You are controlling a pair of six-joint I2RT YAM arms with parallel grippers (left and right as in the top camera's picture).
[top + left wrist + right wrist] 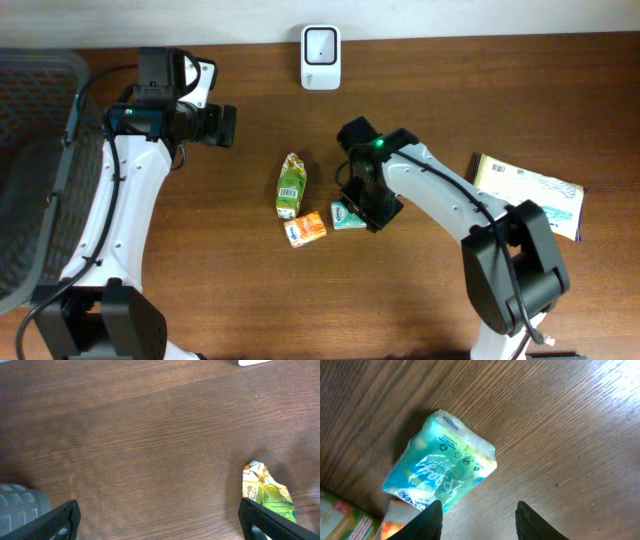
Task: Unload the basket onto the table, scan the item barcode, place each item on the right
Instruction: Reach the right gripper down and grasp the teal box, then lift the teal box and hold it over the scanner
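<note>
- Closest to its wrist camera, the left pincer [159, 524] hangs released above the brown wooden desk [150, 435], its black fingertips [55, 521] spread to both lower corners with nothing between them.
- At the desk's far left edge sits a dark grey mesh basket [30, 170], beside the left arm.
- Near the middle lies a green and yellow crinkled foil pouch [291, 185], lengthwise, apart from the left pincer.
- Just below the pouch lies a small orange carton [305, 229], close to its lower end.
- Against the back edge stands a white rounded-rectangle scanner unit [321, 57], well apart from all the goods.
- Right of the carton, a teal and yellow plastic-wrapped packet [440, 472] lies flat on the wood, tilted, printed face up.
- Over that packet's right edge hovers the right pincer [480, 522], released, bare wood showing between its dark fingers, the left finger just beside the packet.
- Farthest right lies a white, yellow and blue flat printed package [530, 195], near the desk's edge.
</note>
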